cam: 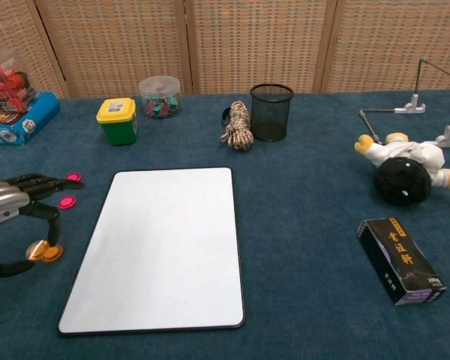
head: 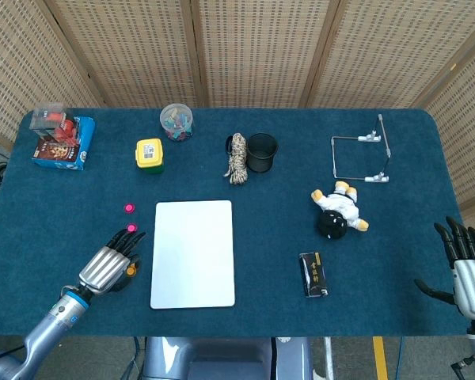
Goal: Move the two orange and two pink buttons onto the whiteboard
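Observation:
The whiteboard (head: 192,253) (cam: 161,247) lies flat at the front middle of the blue table. Two pink buttons (head: 129,208) (cam: 66,202) sit just left of its far corner; the nearer one is by my fingertips. My left hand (head: 107,267) (cam: 7,199) hovers left of the board, fingers stretched toward the pink buttons. It pinches one orange button (cam: 36,250) between thumb and a finger. The second orange button (cam: 54,255) (head: 131,271) lies on the cloth beside it. My right hand (head: 467,269) is spread and holds nothing at the table's right edge.
Along the back stand a snack box (head: 62,142), a yellow tub (head: 149,153), a clip jar (head: 176,120), a rope coil (head: 237,158) and a mesh cup (head: 262,151). A wire stand (head: 364,154), plush toy (head: 336,214) and black box (head: 313,274) are on the right.

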`<state>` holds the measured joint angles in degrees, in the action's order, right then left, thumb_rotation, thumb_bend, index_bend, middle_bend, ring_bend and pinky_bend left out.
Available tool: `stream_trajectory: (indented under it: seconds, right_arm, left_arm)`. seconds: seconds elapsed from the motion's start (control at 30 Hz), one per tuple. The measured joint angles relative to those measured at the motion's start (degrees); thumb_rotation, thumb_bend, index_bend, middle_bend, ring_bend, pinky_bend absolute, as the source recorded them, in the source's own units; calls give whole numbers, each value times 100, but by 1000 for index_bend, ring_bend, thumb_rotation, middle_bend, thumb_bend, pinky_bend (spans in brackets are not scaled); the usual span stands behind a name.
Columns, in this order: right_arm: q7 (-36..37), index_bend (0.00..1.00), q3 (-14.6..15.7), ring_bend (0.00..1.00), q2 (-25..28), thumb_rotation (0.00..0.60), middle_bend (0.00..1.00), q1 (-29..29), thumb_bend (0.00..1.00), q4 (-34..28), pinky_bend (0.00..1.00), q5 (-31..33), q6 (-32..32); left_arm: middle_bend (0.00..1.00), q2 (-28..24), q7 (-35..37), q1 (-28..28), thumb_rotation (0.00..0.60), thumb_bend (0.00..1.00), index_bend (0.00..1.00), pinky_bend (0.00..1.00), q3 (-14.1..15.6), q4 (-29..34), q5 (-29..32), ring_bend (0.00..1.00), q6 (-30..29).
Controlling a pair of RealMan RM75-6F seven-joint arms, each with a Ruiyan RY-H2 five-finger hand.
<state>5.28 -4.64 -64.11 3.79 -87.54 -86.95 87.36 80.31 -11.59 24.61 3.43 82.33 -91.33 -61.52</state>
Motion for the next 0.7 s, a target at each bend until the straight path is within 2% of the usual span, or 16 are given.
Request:
stream_trajectory:
  seconds: [0.23,0.27,0.4,0.43,0.6,0.67,0.7]
  right_arm:
    - [36,0,-12,0,9,600,0,5,0,5,0,45,-32]
    - [49,0,-16,0,13,600,0,6,0,6,0,60,-44]
    - [105,0,-29,0,37,600,0,15,0,10,0,108,-94]
    - [115,0,-29,0,43,600,0,17,0,11,0,114,-105]
    - [119,0,-25,0,52,600,0,20,0,13,0,109,-114]
    - [114,0,-22,0,51,600,0,18,0,13,0,102,-107]
    - [112,0,-22,0,50,600,0,16,0,9,0,99,-101]
  left_arm:
    - [0,-76,-551,396,600,350,531,0,-350,597,297,0,390]
    - [0,-52,-646,451,600,342,494,0,-385,652,374,0,484]
    - [0,90,-1078,621,600,229,125,0,-496,839,755,0,754]
    - [0,134,-1172,661,600,207,74,0,-523,891,876,0,809]
    - [0,170,-1306,704,600,219,65,0,-554,969,1120,0,822]
    - [0,114,-1245,669,600,229,123,0,-524,937,1139,0,782]
    - [0,88,-1197,648,600,235,186,0,-507,915,1143,0,757]
